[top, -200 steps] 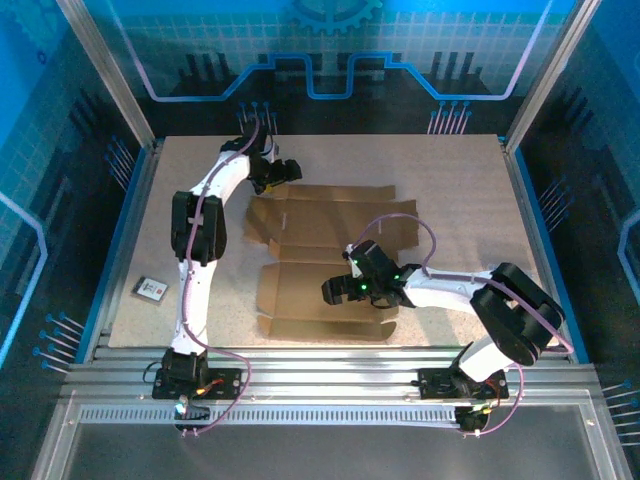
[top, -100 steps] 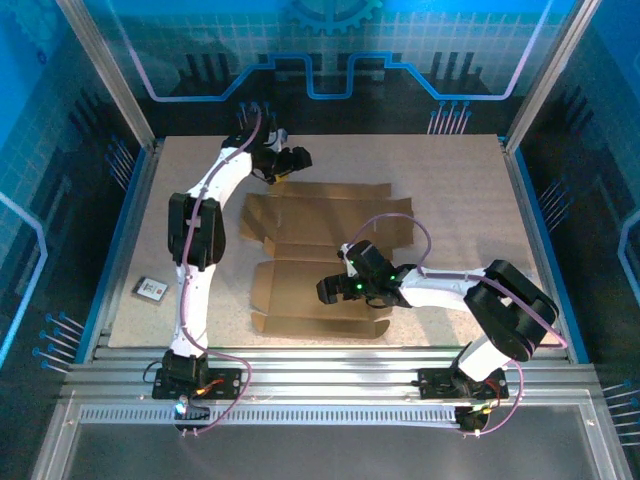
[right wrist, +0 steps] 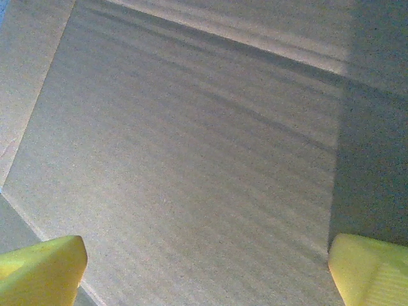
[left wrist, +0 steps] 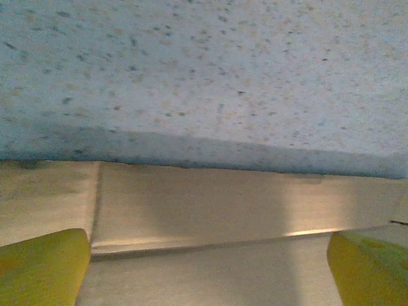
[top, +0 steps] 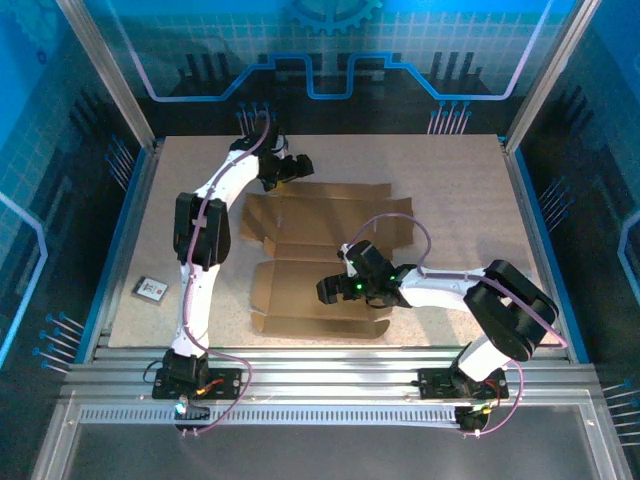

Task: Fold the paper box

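Hovering at the far-left corner of the paper box [top: 320, 235], the left tool [top: 292, 168] has fingers [left wrist: 41, 268] spread wide (nothing gripped). The box lies spread on the table [top: 460, 180], unfolded. The right tool [top: 330, 291] hangs over its near panel, fingers [right wrist: 38, 271] likewise apart.

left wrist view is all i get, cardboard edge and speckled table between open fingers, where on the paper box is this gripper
Observer: The left gripper hangs at the far left corner of the paper box, which lies unfolded.
Operator: where's the other arm
Observer: The right gripper is low over the box's near panel, jaws wide open.
Operator: anything else lying around
Observer: A small flat item lies on the table near its left edge, apart from the box.
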### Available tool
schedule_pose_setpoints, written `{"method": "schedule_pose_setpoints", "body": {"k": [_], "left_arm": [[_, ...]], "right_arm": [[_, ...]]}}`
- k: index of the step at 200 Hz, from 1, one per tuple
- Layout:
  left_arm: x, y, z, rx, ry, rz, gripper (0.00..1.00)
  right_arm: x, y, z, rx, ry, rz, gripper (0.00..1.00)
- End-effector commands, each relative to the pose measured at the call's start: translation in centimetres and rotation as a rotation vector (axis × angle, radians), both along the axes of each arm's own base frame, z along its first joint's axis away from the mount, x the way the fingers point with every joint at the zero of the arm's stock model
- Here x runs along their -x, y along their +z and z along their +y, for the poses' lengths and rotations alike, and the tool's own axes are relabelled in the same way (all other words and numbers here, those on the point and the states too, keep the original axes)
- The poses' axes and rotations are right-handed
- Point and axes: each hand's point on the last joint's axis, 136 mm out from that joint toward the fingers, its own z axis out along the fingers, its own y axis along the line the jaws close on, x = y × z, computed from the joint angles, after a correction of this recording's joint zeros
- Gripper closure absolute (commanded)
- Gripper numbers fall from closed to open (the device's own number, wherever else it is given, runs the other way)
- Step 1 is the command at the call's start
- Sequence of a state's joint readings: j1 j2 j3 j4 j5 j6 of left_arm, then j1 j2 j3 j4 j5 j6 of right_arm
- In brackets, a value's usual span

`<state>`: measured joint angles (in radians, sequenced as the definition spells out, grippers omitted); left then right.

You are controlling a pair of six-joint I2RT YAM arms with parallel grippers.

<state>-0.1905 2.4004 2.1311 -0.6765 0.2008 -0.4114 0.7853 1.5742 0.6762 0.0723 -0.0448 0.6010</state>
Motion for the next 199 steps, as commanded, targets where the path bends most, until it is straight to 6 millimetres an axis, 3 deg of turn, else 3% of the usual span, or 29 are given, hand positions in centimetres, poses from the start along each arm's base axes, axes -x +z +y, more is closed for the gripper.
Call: {"method": "schedule_pose_setpoints", "body": {"k": [1, 108, 148, 199], "left_arm": [[0.0, 0.2, 2.6, -0.080, 0.050, 0.008, 0.01], [-1.4, -2.8, 6.1, -0.138, 0.108, 0.041, 0.01], [-1.7, -3.4, 5.7, -0.113, 0.087, 0.050, 0.01], [-1.8, -2.8, 4.3, -0.052, 0.025, 0.038, 0.01]], "right_arm": [[5.5, -5.9, -3.5, 0.173, 0.015, 0.246, 0.00], [5.5, -5.8, -3.3, 0.179, 0.018, 0.244, 0.00], [5.5, -5.8, -3.4, 0.182, 0.016, 0.246, 0.00], [5.5, -5.9, -3.4, 0.186, 0.017, 0.248, 0.00]]}}
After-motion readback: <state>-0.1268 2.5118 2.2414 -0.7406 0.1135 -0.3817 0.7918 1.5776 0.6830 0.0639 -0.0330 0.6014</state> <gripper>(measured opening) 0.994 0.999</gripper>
